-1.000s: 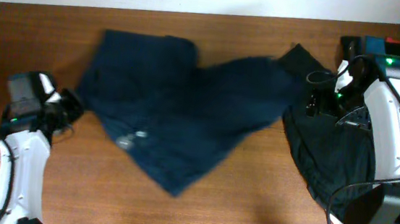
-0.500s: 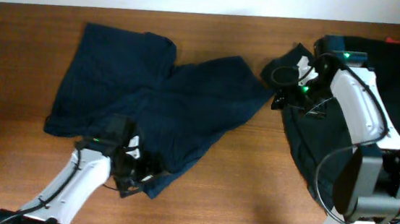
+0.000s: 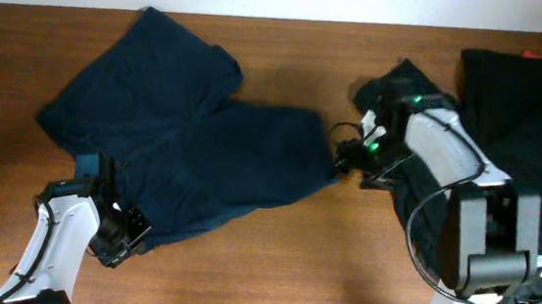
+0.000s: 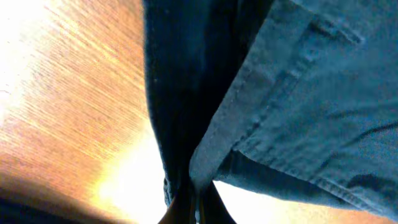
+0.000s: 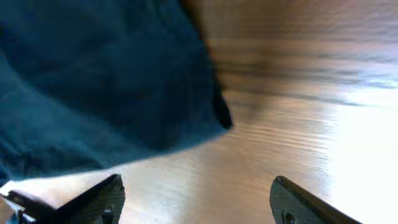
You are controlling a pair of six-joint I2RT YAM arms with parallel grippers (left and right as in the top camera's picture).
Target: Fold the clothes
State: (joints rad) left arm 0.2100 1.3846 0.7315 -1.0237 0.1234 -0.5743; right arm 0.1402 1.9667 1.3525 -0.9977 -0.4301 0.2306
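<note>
Navy trousers (image 3: 194, 135) lie spread over the left and middle of the wooden worktop (image 3: 290, 272) in the overhead view. One leg reaches toward the far edge, and the other stretches right toward the centre. The left arm comes in from the near left corner, and the left tool (image 3: 126, 230) sits at the near hem of the trousers, touching the cloth. The right arm bends in from the right, and the right tool (image 3: 344, 158) is just beside the right-hand corner of the same garment. From above I cannot tell whether it touches the cloth. Black clothes (image 3: 531, 106) lie heaped on the right side of the worktop, partly under the right arm and apart from the navy piece.

From the left wrist, the navy trousers (image 4: 298, 93) fill most of the frame, with a stitched seam and a folded edge running diagonally. The cloth gathers down into the left tool (image 4: 194, 208), whose fingers are pressed together on a pinch of it. Bright worktop (image 4: 74, 93) shows to the left.

From the right wrist, the right tool (image 5: 196, 193) stands wide, with its two dark fingertips (image 5: 102, 199) far apart and holding nothing. A corner of the navy trousers (image 5: 93, 81) lies on the worktop (image 5: 286, 124) ahead and to the left of the gap.
</note>
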